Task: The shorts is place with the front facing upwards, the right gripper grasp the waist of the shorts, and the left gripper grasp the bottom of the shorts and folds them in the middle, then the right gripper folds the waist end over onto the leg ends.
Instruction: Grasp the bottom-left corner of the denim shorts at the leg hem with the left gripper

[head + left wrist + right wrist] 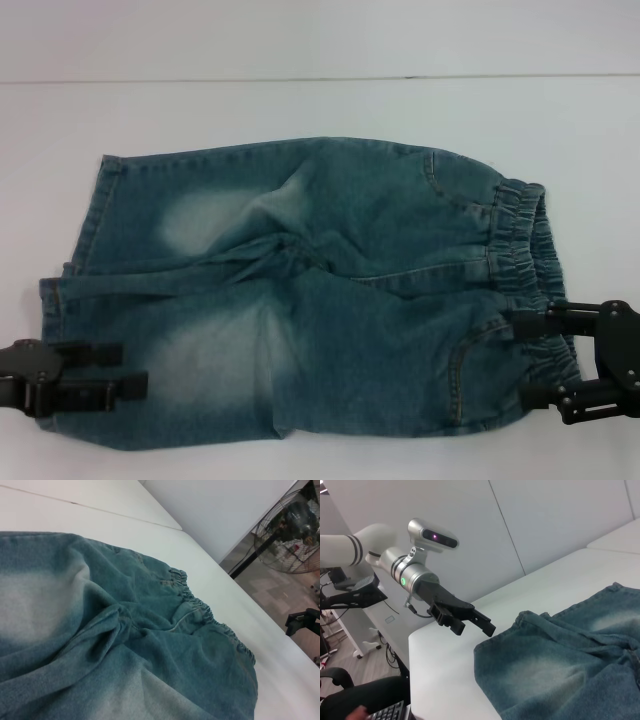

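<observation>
My right gripper (pixel 540 360) jaws open at waist (pixel 520 250); left gripper (pixel 125 368) jaws open at leg ends (pixel 70 300). Advise seating both deep on denim before closing.

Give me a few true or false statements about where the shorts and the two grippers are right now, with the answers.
1. The shorts lie spread flat on the white table. True.
2. The waist points toward the robot's left. False: it is on the robot's right.
3. The left gripper is at the leg ends. True.
4. The right gripper is parked far from the shorts. False: it is at the waist's near corner.
5. The shorts are already folded in half. False: both legs lie open.
</observation>
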Controlling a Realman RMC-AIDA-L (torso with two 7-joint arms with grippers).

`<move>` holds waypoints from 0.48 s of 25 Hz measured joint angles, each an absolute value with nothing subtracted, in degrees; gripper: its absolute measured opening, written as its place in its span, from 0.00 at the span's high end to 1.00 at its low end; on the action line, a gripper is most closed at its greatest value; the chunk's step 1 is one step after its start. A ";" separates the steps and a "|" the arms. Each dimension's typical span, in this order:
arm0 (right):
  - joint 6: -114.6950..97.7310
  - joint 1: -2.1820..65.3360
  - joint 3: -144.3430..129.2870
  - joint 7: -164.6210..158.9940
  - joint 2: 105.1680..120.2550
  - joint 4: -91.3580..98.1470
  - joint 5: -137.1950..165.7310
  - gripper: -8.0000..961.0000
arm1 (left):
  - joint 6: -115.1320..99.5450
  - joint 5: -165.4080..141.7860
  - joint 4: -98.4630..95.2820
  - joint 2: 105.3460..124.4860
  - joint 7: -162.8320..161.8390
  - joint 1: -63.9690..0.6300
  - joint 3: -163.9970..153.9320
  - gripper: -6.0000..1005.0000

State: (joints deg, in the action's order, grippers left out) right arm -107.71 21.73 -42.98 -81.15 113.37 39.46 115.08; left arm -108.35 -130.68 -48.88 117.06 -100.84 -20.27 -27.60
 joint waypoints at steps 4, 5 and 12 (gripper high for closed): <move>-107.67 21.70 -42.97 -80.98 113.49 39.46 115.12 0.04 | -108.55 -130.70 -48.96 117.06 -100.95 -20.17 -27.73 0.10; -107.67 21.70 -42.97 -80.98 113.53 39.46 115.13 0.04 | -108.70 -130.70 -48.99 117.06 -100.95 -20.18 -27.74 0.10; -107.39 21.56 -42.92 -80.44 113.97 39.39 115.14 0.04 | -108.98 -130.70 -48.95 116.98 -100.95 -20.49 -27.78 0.10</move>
